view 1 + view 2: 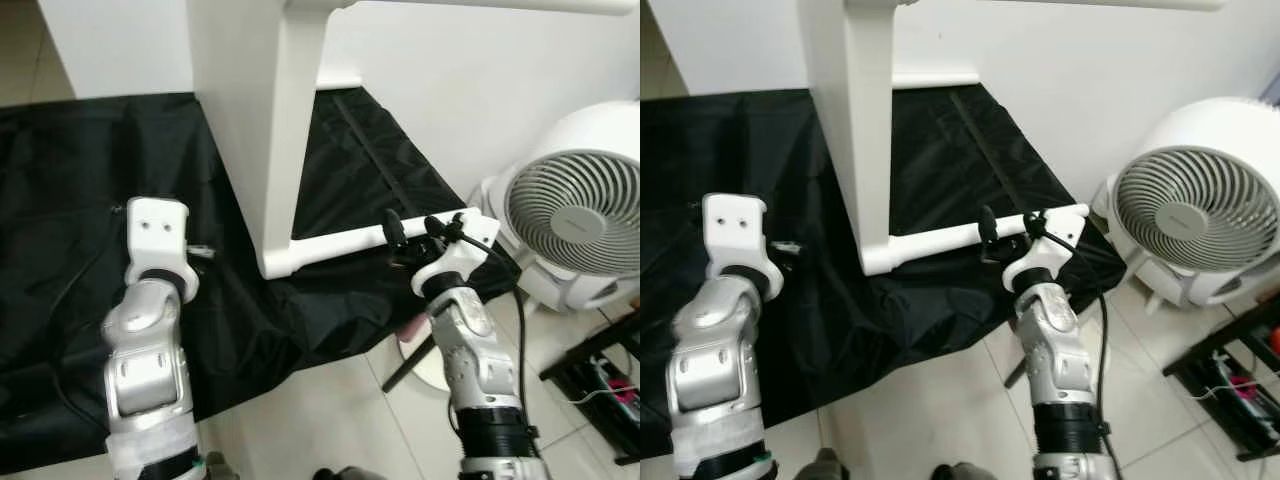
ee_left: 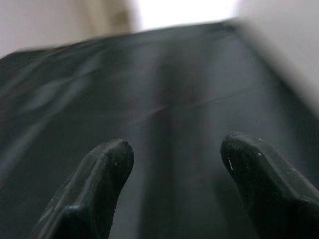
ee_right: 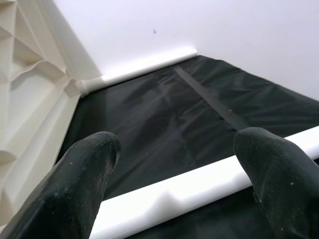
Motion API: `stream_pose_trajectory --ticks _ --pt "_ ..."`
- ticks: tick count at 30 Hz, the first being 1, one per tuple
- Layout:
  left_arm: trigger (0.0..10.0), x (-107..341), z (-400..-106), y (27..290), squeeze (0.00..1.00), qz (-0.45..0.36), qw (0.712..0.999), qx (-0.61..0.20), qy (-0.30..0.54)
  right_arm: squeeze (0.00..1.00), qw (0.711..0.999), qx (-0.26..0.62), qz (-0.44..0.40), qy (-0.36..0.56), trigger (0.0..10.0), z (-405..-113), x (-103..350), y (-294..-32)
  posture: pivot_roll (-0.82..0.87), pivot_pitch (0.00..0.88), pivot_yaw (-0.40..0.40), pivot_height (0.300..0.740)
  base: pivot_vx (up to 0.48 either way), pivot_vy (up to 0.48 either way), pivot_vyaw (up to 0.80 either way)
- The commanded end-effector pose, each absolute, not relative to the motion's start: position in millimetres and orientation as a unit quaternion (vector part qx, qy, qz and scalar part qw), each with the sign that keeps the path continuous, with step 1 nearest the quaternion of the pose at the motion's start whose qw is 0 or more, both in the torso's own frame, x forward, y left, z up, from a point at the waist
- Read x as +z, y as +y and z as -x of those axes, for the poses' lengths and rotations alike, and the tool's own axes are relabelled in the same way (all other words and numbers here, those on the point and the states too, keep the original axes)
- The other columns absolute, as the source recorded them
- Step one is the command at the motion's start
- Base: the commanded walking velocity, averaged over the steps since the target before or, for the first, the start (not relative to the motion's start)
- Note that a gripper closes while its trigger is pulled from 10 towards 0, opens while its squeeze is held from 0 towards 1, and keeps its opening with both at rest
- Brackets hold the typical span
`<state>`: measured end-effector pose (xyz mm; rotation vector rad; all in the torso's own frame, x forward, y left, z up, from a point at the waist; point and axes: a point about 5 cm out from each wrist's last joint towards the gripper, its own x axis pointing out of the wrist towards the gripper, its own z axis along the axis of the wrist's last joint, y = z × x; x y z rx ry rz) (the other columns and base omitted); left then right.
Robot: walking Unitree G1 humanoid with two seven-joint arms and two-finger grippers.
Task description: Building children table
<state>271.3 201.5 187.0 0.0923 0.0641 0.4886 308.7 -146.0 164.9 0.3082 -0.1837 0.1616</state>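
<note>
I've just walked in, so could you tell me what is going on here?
The robot is assembling a white children's table that stands on a black sheet. Its right gripper is open, with its fingers spaced along the table's white lower bar, not closed on it. The left gripper is open over the sheet, holding nothing. A white fan stands to the right.

Two silver arms, jointed in rounded metallic segments, with black ribbed collars low on the forearms. Left arm point(image 1: 148, 365) topped by a white wrist block point(image 1: 158, 232) with two small screw holes, pale tape wrapped near its base. Right arm point(image 1: 478, 355) slimmer, with a white wrist bracket and a black cable point(image 1: 520, 330) running alongside. Fingers point(image 2: 97, 186) matte black, thick and blunt-tipped (faintly scuffed and speckled); same on the right point(image 3: 279, 177).
</note>
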Motion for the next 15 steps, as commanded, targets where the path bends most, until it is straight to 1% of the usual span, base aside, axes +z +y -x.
stream_pose_trajectory --ticks 1,3,6,11,13,15 --pt "10.0 169.9 -266.5 195.0 0.00 -0.009 0.959 0.274 0.075 0.00 0.982 0.074 -0.149 -0.092 10.0 -309.2 164.4 -147.9 0.17 0.051 -0.080 0.740 0.000 0.000 0.00" --pt "10.0 169.9 -266.5 195.0 0.00 -0.009 0.959 0.274 0.075 0.00 0.982 0.074 -0.149 -0.092 10.0 -309.2 164.4 -147.9 0.17 0.051 -0.080 0.740 0.000 0.000 0.00" --pt "10.0 169.6 -264.7 204.9 0.00 -0.005 0.945 0.316 0.083 0.00 0.982 0.075 -0.149 -0.093 10.0 -309.8 164.9 -147.0 0.18 0.051 -0.081 0.740 0.000 0.000 0.00" --pt "10.0 169.6 -263.8 208.4 0.00 -0.005 0.939 0.332 0.086 0.00 0.981 0.075 -0.150 -0.093 10.0 -310.0 165.0 -146.5 0.18 0.050 -0.081 0.740 0.000 0.000 0.00" --pt "10.0 169.6 -260.4 216.5 0.00 -0.012 0.921 0.378 0.097 0.00 0.981 0.075 -0.150 -0.093 10.0 -309.9 165.1 -146.5 0.17 0.053 -0.080 0.740 0.000 0.000 0.00" --pt "10.0 169.6 -260.4 216.5 0.00 -0.012 0.921 0.378 0.097 0.00 0.981 0.075 -0.150 -0.093 10.0 -309.9 165.1 -146.5 0.17 0.053 -0.080 0.740 0.000 0.000 0.00"
